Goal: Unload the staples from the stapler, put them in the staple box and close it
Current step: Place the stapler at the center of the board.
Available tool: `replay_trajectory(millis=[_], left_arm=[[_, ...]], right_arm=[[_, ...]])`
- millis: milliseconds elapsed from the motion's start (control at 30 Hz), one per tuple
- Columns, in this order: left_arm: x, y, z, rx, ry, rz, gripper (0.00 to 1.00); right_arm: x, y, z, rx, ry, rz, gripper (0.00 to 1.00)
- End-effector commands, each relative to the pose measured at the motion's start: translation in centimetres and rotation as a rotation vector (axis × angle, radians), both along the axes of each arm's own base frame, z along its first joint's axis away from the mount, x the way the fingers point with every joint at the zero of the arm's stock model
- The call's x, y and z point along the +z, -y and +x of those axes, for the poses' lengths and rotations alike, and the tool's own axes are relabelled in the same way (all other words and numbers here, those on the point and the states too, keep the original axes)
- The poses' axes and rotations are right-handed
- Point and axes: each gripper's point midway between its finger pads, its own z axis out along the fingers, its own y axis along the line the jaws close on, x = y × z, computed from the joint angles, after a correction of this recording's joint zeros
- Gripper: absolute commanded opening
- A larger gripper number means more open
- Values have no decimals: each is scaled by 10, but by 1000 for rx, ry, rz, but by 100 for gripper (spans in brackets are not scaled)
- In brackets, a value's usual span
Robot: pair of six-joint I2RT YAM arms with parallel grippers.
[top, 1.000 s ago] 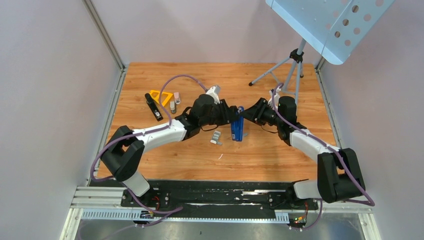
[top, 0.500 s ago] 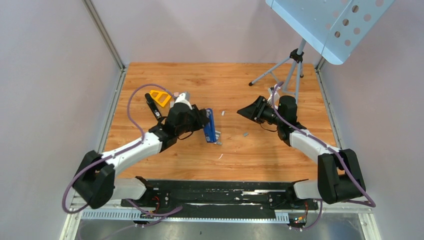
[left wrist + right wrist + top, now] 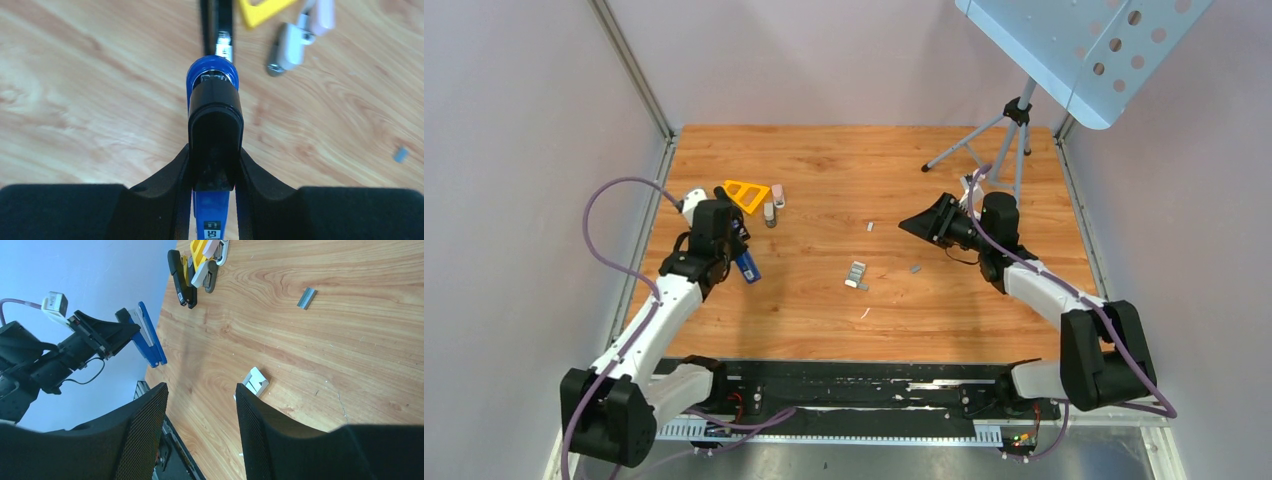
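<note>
The black stapler [image 3: 723,193] lies on the wood at far left, mostly hidden under my left gripper [image 3: 740,254]. It also shows in the left wrist view [image 3: 216,22] and the right wrist view [image 3: 179,276]. My left gripper [image 3: 215,165] is shut on a blue stick-like tool [image 3: 746,266] with a black top piece [image 3: 215,120], held just near the stapler's end. Small grey staples [image 3: 870,226] and another short bar [image 3: 915,268] lie mid-table; one bar shows in the right wrist view [image 3: 306,297]. My right gripper [image 3: 911,224] is open and empty above the table [image 3: 201,386].
A yellow triangle [image 3: 746,192], a tiny pink stapler [image 3: 777,194] and a grey one [image 3: 769,213] sit beside the black stapler. A pale grey cluster [image 3: 856,273] and a thin white sliver [image 3: 865,313] lie mid-table. A tripod [image 3: 1009,135] stands at back right.
My right gripper let go of the blue tool and stayed put. My left arm swung far left with the tool, from the table's middle to the black stapler. Two small staple bars stayed mid-table.
</note>
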Motion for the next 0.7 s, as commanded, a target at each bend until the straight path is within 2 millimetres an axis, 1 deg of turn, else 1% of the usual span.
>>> replay_trajectory(millis=[0, 67, 200, 400, 533, 633, 667], left_arm=[[3, -40, 3, 103, -25, 43, 0], [-8, -54, 6, 150, -64, 33, 0], [-21, -81, 17, 242, -110, 11, 0], [-32, -104, 44, 298, -107, 12, 0], [-45, -113, 60, 306, -144, 7, 0], [-53, -114, 70, 301, -172, -13, 12], [-55, -115, 73, 297, -177, -21, 20]], right_arm=[[0, 2, -5, -2, 6, -11, 56], [0, 3, -4, -3, 8, -15, 56], [0, 5, -3, -6, 12, -20, 56], [-5, 10, -1, -18, 7, -37, 56], [-6, 12, 0, -24, 6, -41, 56], [-6, 13, 2, -27, 9, -44, 56], [-6, 14, 3, -29, 11, -46, 56]])
